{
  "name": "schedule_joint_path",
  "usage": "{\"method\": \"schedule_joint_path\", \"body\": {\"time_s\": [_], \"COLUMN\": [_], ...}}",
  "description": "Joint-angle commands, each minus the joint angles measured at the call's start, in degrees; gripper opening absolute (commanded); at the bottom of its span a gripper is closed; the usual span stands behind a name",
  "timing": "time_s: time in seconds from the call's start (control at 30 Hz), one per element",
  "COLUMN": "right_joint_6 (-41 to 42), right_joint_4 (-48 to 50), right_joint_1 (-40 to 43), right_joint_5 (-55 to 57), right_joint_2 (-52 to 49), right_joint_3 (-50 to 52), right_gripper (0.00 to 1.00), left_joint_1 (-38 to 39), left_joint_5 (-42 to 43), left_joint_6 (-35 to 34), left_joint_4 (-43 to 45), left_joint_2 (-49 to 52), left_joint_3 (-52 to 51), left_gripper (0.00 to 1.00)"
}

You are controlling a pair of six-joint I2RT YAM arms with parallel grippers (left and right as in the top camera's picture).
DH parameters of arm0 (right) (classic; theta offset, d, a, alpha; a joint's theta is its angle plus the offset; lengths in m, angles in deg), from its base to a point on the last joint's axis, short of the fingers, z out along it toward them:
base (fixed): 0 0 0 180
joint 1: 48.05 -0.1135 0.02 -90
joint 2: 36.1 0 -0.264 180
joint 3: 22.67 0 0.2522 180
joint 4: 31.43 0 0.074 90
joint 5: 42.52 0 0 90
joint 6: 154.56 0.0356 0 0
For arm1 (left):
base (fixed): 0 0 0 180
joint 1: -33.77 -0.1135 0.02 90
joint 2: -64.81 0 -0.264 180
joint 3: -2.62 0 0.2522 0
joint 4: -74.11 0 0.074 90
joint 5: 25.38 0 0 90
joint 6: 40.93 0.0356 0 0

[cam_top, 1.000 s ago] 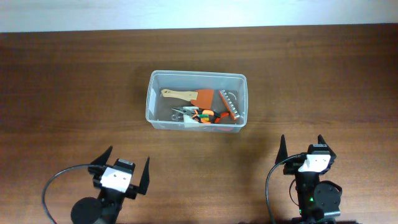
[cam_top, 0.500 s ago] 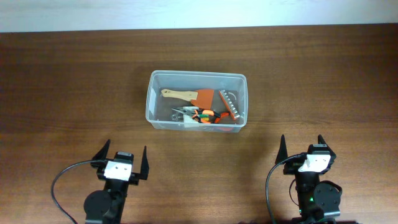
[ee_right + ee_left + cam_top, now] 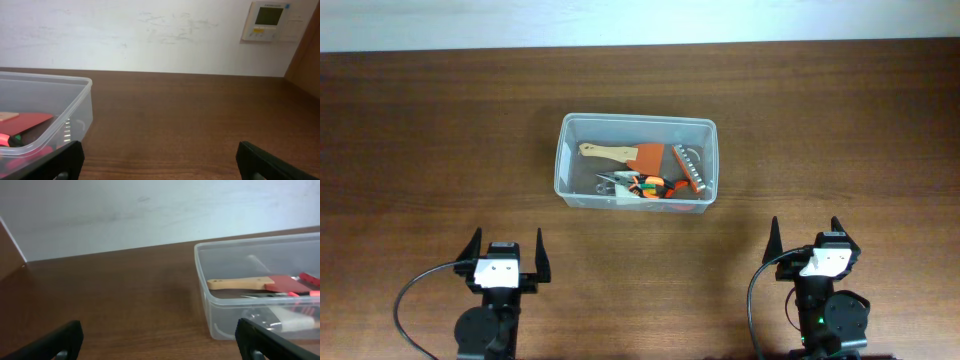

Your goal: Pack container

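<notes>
The clear plastic container (image 3: 638, 161) stands mid-table, seen also as the container (image 3: 260, 287) at the right of the left wrist view and the container (image 3: 42, 117) at the left of the right wrist view. Inside lie a wooden-handled scraper with a red blade (image 3: 625, 154), orange-handled pliers (image 3: 642, 186) and a red holder of metal keys (image 3: 687, 169). My left gripper (image 3: 505, 246) stands open near the front edge, left of the container and well short of it. My right gripper (image 3: 804, 230) stands open at the front right, equally apart. Neither holds anything.
The brown wooden table (image 3: 840, 120) ends at a white wall (image 3: 150, 35) behind the container. A small wall-mounted control panel (image 3: 270, 20) hangs at the upper right of the right wrist view. A black cable (image 3: 415, 290) loops beside the left arm's base.
The left gripper has swung from pointing toward the right to pointing straight at the far edge, shifting slightly left. The right arm and the container have not moved.
</notes>
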Motion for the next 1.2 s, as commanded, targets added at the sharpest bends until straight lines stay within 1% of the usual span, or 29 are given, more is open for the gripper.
{"method": "schedule_joint_path", "body": {"time_s": [0.0, 0.03, 0.07, 1.17], "right_joint_6": [0.52, 0.52, 0.52, 0.52], "right_joint_4": [-0.04, -0.04, -0.04, -0.04], "right_joint_1": [-0.44, -0.44, -0.44, -0.44], "right_joint_5": [0.90, 0.90, 0.90, 0.90], "right_joint_2": [0.68, 0.68, 0.68, 0.68], "right_joint_3": [0.57, 0.57, 0.57, 0.59], "right_gripper": [0.99, 0.98, 0.99, 0.99], "left_joint_1": [0.07, 0.07, 0.07, 0.07], "left_joint_5": [-2.16, -2.16, -2.14, -1.68], "left_joint_6": [-2.16, -2.16, -2.16, -2.16], "left_joint_4": [0.42, 0.42, 0.42, 0.48], "left_joint_2": [-0.52, -0.52, -0.52, -0.50], "left_joint_3": [-0.66, -0.66, -0.66, -0.66], "left_gripper": [0.99, 0.99, 0.99, 0.99]}}
